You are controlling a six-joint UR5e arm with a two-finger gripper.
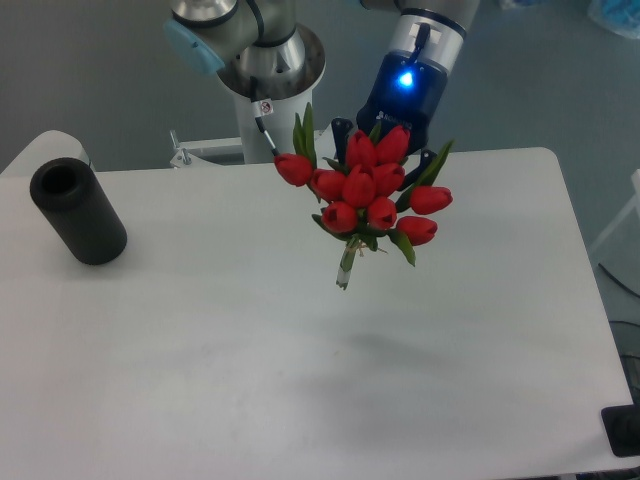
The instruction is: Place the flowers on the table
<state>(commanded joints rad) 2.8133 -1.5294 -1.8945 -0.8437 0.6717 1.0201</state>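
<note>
1 table (200,380) – white, spreads below & in front of the gripper, where the bunch has to end up. 1 black cylinder (77,211) stands on it well off to the side of the tool, w/ open top; not part of the job. 1 gripper (383,140), dark fingers either side of the blooms – seems closed on the bunch, though the actual contact's hidden behind the heads. 1 bunch of flowers (365,195) hangs right under/in front of it, approx 10 red heads, tied stems pointing down at the table, shadow below – so it's in the air, not yet set down
</note>
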